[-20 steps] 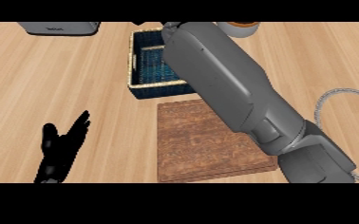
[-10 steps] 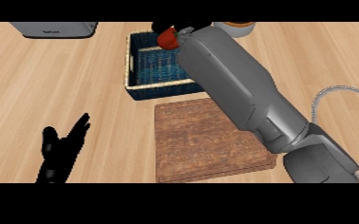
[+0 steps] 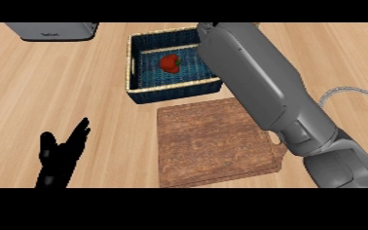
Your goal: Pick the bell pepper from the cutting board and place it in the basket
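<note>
The bell pepper (image 3: 170,63) lies in the blue-lined basket (image 3: 131,67) on the far side of the counter, clear of any hand. Half a second earlier it hung at the basket's far rim in the right hand's dark fingers. A second earlier it was not to be seen at all behind the arm. It now sits on the basket floor, a little left of the middle, and touches none of the walls. By that reading the placing is done and only the arm's retreat remains.

The right forearm (image 3: 251,78) stretches from the near right corner across the cutting board (image 3: 208,146) and over the basket's right side. Its hand is out of sight past the far edge of the view, so whether it is open cannot be told. The left hand (image 3: 61,156) rests at the near left, fingers straight and spread, holding nothing.

The pepper looks slightly longer near-to-far than across. Its stem end is too small to make out, so which way it points stays uncertain. The board is bare of it.
</note>
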You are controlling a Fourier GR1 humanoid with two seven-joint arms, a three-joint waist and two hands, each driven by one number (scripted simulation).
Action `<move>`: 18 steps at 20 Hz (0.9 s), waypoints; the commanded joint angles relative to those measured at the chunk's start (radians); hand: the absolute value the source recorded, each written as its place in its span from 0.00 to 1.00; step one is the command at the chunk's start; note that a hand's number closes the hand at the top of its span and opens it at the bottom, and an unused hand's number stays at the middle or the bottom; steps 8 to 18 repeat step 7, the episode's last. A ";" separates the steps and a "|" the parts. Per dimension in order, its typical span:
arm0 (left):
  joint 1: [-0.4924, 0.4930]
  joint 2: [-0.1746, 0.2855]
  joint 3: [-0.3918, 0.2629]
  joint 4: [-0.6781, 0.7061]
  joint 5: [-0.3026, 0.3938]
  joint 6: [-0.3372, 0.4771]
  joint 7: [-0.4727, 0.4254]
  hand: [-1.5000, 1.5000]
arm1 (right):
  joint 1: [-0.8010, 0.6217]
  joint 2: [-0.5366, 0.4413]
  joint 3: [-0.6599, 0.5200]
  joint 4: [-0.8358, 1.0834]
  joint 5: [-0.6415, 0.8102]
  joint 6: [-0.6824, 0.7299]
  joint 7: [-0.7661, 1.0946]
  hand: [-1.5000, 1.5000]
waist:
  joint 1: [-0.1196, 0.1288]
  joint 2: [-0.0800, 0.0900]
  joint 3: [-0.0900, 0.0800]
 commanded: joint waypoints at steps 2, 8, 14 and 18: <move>0.070 0.001 -0.004 -0.025 0.002 -0.003 0.038 0.50 | 0.062 -0.098 -0.046 -0.160 0.010 0.023 0.105 0.00 | -0.020 -0.006 -0.009; 0.045 -0.011 0.019 0.051 -0.006 0.006 -0.010 0.50 | 0.183 -0.194 -0.073 -0.349 0.022 0.088 0.172 0.00 | -0.034 -0.006 -0.010; 0.045 -0.011 0.019 0.051 -0.006 0.006 -0.010 0.50 | 0.183 -0.194 -0.073 -0.349 0.022 0.088 0.172 0.00 | -0.034 -0.006 -0.010; 0.045 -0.011 0.019 0.051 -0.006 0.006 -0.010 0.50 | 0.183 -0.194 -0.073 -0.349 0.022 0.088 0.172 0.00 | -0.034 -0.006 -0.010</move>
